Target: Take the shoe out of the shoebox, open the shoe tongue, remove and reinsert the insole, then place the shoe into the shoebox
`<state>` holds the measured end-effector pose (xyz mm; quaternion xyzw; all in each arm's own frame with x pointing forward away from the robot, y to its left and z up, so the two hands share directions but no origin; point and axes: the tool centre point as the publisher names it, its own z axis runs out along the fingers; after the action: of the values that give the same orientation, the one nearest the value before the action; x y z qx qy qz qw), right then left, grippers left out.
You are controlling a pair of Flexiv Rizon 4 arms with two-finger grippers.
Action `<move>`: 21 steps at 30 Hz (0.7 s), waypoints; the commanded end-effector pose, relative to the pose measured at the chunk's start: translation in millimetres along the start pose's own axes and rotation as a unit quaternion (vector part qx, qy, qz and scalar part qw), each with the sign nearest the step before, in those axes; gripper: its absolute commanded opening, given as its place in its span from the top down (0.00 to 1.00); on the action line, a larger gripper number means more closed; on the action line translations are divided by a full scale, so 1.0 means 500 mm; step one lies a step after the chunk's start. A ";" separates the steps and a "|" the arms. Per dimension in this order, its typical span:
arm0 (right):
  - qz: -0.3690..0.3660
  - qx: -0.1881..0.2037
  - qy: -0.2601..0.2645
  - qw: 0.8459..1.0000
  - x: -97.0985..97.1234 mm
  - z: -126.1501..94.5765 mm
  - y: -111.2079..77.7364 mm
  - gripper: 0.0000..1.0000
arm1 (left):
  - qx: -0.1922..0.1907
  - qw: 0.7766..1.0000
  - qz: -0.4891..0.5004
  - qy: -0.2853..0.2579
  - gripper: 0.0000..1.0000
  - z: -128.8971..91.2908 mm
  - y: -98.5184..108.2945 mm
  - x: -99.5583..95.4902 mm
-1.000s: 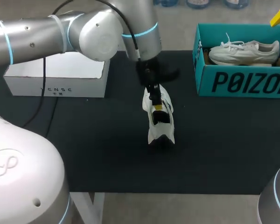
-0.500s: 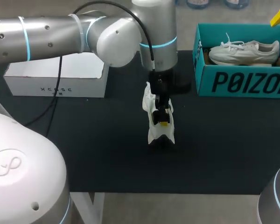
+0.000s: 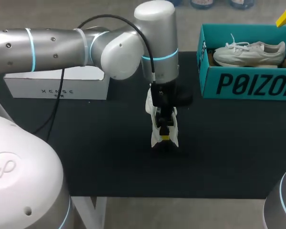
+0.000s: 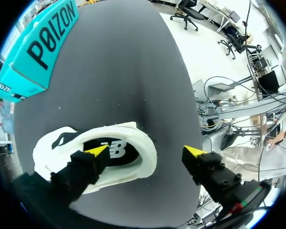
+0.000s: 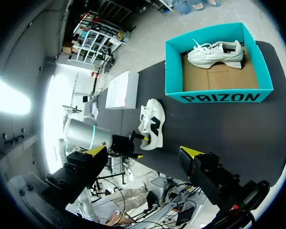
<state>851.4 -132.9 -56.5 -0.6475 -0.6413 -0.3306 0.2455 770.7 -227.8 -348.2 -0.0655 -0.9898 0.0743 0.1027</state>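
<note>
Black tabletop [image 3: 86, 157] carries a white shoe [image 3: 154, 139] beneath my left hand [image 4: 145, 151], fingers spread wide, gripping nothing.

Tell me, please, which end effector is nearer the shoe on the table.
Left. The left end effector straddles the shoe's heel; the right end effector hangs far away.

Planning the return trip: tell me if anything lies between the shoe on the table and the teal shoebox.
Nothing visible does: only black table shows between the shoe and the shoebox. A second shoe already lies inside it, along its far wall.
</note>
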 end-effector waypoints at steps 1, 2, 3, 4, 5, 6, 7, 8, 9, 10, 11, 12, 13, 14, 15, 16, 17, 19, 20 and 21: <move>0.000 0.002 -0.001 1.000 0.000 0.000 0.004 0.00 | 0.002 1.000 -0.010 0.006 0.00 0.037 -0.002 -0.006; 0.000 0.002 -0.001 1.000 0.000 0.000 0.004 0.00 | 0.005 1.000 -0.021 0.007 0.00 0.045 0.000 -0.007; 0.000 0.002 -0.001 1.000 0.000 0.000 0.004 0.00 | 0.011 0.999 -0.030 0.010 0.00 0.054 0.000 -0.008; 0.000 0.002 -0.001 1.000 0.000 0.000 0.004 0.00 | 0.008 1.000 -0.028 0.009 0.00 0.059 0.000 -0.008; 0.000 0.002 -0.001 1.000 0.000 0.000 0.004 0.00 | 0.004 1.000 -0.029 0.009 0.00 0.068 0.001 -0.007; 0.000 0.002 -0.001 1.000 0.000 0.000 0.004 0.00 | 0.004 0.999 -0.034 0.010 0.00 0.074 0.000 -0.009; 0.000 0.002 -0.001 1.000 0.000 0.000 0.004 0.00 | -0.009 0.999 -0.034 0.003 0.00 0.080 0.001 -0.010; 0.000 0.002 -0.001 1.000 0.000 0.000 0.004 0.00 | -0.010 0.999 -0.034 0.004 0.01 0.087 0.002 -0.011; 0.000 0.002 -0.001 1.000 0.000 0.000 0.004 0.00 | -0.001 0.999 -0.037 0.012 0.03 0.092 0.001 -0.012; 0.000 0.002 -0.001 1.000 0.000 0.000 0.004 0.00 | -0.010 0.999 -0.036 0.013 0.05 0.098 0.003 -0.013; 0.000 0.002 -0.001 1.000 0.000 0.000 0.004 0.00 | -0.016 0.999 -0.036 0.010 0.06 0.105 0.005 -0.015; 0.000 0.002 -0.001 1.000 0.000 0.000 0.004 0.00 | -0.013 0.999 -0.041 0.014 0.07 0.110 0.007 -0.017; 0.000 0.002 -0.001 1.000 0.000 0.000 0.004 0.00 | -0.014 0.999 -0.045 0.013 0.13 0.113 0.010 -0.020; 0.000 0.002 -0.001 1.000 0.000 0.000 0.004 0.00 | -0.018 0.999 -0.048 0.009 0.41 0.117 0.011 -0.022; 0.000 0.002 -0.001 1.000 0.000 0.000 0.004 0.00 | -0.018 0.999 -0.050 0.010 0.65 0.119 0.012 -0.023; 0.000 0.002 -0.001 1.000 0.000 0.000 0.004 0.00 | -0.016 0.999 -0.051 0.012 0.91 0.120 0.012 -0.023; 0.000 0.002 -0.001 1.000 0.000 0.000 0.004 0.00 | -0.017 0.998 -0.051 0.012 1.00 0.122 0.012 -0.024; 0.000 0.002 -0.001 1.000 0.000 0.000 0.004 0.00 | -0.022 0.998 -0.053 0.010 1.00 0.125 0.013 -0.025; 0.000 0.002 -0.001 1.000 0.000 0.000 0.004 0.00 | -0.024 0.998 -0.054 0.007 1.00 0.125 0.014 -0.025; 0.000 0.002 -0.001 1.000 0.000 0.000 0.004 0.00 | -0.025 0.998 -0.054 0.003 1.00 0.120 0.014 -0.023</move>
<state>851.4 -132.9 -56.5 -0.6475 -0.6413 -0.3306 0.2455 768.1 -228.6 -402.7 -0.0152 -0.9922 0.0475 0.1142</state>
